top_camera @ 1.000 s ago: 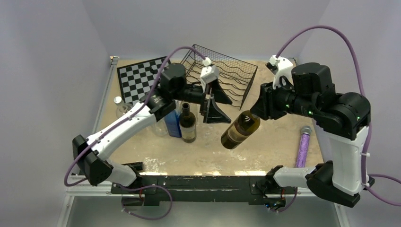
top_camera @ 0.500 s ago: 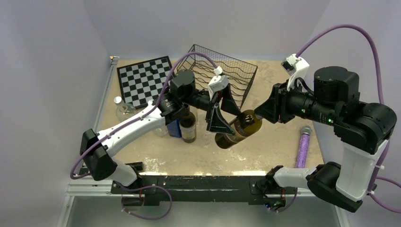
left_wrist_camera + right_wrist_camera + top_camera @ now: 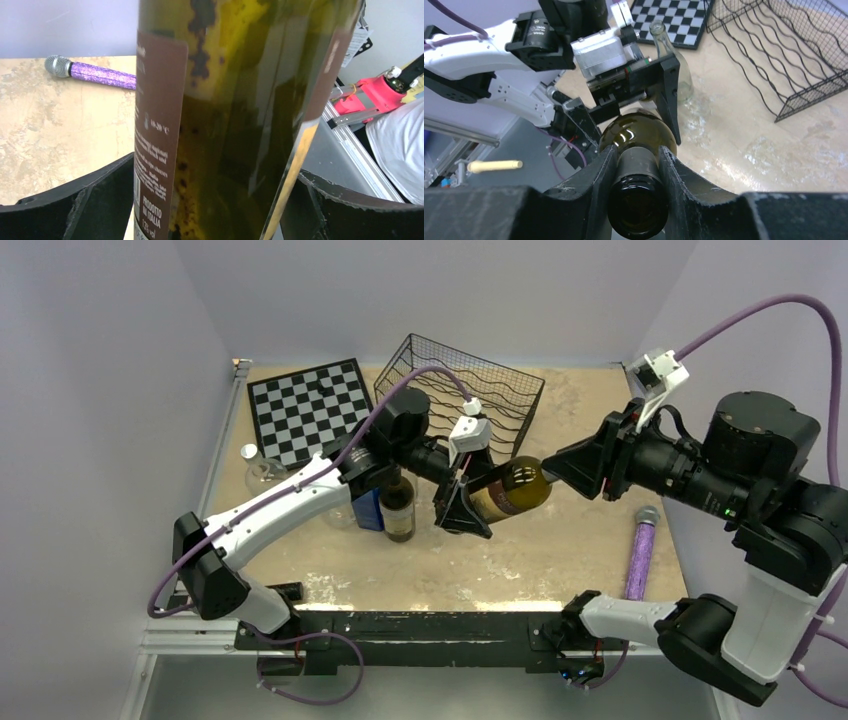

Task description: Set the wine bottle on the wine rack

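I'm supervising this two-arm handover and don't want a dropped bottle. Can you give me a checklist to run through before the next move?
1. Right gripper shut on the wine bottle neck: ok.
2. Left gripper open, a finger on each side of the bottle's body: ok.
3. Left grip closed before the right releases: not ok.
4. Wine rack holds no bottle: ok.
5. Standing dark bottle apart from the left arm: cannot tell.

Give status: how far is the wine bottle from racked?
Done: wine bottle is off the table, neck clamped in the right gripper. In hand: likely handover, left gripper open, fingers flanking the bottle's body. Left: close, release, lay it on the wine rack, which holds no bottle.
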